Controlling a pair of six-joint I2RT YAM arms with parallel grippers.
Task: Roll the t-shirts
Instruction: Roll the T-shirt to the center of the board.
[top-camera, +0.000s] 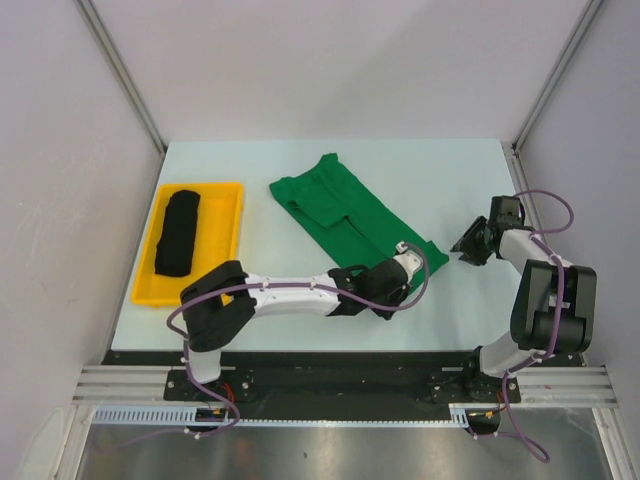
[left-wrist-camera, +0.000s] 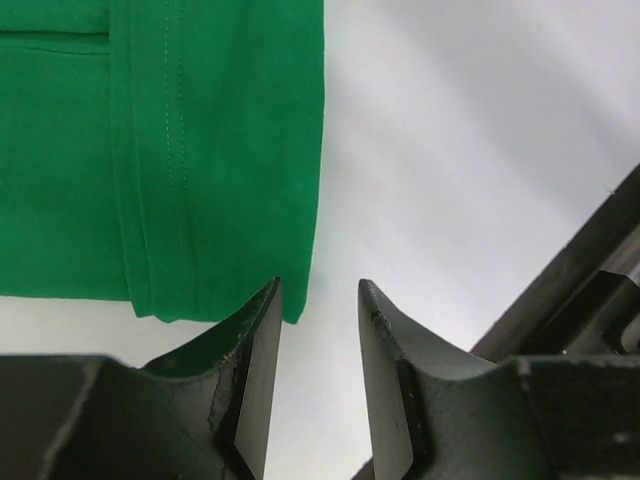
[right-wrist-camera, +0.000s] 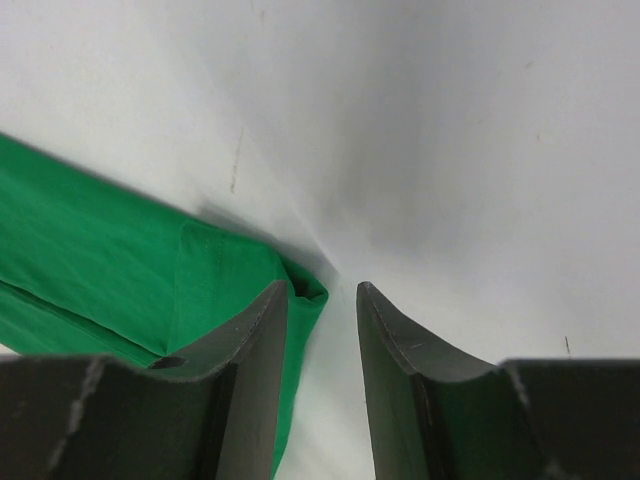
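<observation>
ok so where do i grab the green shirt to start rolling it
Grip the green shirt by its near short end, one corner per gripper. It lies flat as a long folded strip, so that end is the natural start of a roll. Pinch the layered edge low, coming in from outside that end. The left gripper and right gripper, both open, each sit by a corner.

The pale table carries a green t-shirt, seemingly folded lengthwise, near centre, and a yellow tray at nine o'clock.
</observation>
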